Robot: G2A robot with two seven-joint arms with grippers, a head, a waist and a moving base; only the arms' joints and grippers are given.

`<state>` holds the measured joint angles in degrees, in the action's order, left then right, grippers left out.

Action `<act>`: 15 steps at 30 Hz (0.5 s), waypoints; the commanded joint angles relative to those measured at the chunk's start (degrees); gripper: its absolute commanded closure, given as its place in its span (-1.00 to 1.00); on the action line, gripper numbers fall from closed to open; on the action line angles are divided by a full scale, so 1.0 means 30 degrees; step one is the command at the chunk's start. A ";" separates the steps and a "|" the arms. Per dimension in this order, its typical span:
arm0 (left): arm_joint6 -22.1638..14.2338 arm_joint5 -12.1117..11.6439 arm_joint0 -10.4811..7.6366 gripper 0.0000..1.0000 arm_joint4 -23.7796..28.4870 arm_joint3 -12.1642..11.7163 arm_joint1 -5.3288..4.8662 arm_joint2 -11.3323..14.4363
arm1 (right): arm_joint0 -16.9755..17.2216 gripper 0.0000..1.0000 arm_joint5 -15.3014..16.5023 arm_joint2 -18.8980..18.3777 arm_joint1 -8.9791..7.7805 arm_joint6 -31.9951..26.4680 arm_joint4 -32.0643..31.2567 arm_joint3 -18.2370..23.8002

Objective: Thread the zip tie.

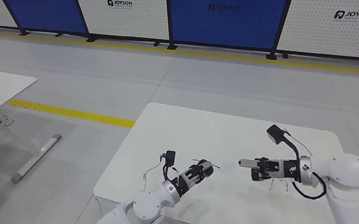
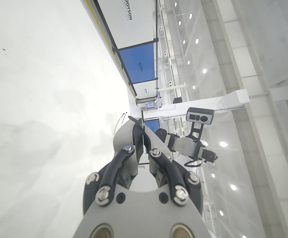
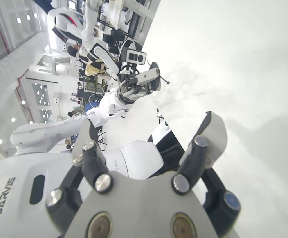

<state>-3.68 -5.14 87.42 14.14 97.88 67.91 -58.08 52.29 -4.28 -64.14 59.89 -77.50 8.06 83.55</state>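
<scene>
Jaws of the left gripper (image 2: 142,135) pinch the zip tie (image 2: 119,122), a thin black strand with a small head. Those of the right gripper (image 3: 149,128) gape wide, holding nothing. The top view adds that the right gripper is above the table (image 1: 230,126) at 3 o'clock from the left.

Bright ceiling lights (image 2: 204,71), glare on table (image 2: 45,78)

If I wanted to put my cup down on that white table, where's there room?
The far half of the table, beyond both grippers, lies bare, as does the side strip past the left gripper. The near middle is crowded: the left gripper, shut on the zip tie, faces the open right gripper.
</scene>
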 commanded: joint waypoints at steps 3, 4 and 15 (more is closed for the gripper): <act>0.0000 0.0000 0.0000 1.00 0.0000 0.0000 0.0000 0.0000 | -0.0628 -1.00 -0.1305 -0.0654 -0.0219 0.1364 -0.1776 -0.0590; 0.0000 0.0000 0.0000 1.00 0.0000 0.0000 0.0000 0.0000 | -0.0750 -1.00 -0.2006 -0.0848 -0.0308 0.2123 -0.2783 -0.0570; 0.0000 0.0000 0.0000 1.00 0.0000 0.0000 0.0000 0.0000 | -0.2410 -1.00 -0.5067 0.0165 -0.0361 0.2165 -0.6506 -0.1721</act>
<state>-3.68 -5.14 87.42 14.14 97.88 67.91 -58.08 45.02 -19.48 -63.59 58.80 -71.18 -11.60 78.34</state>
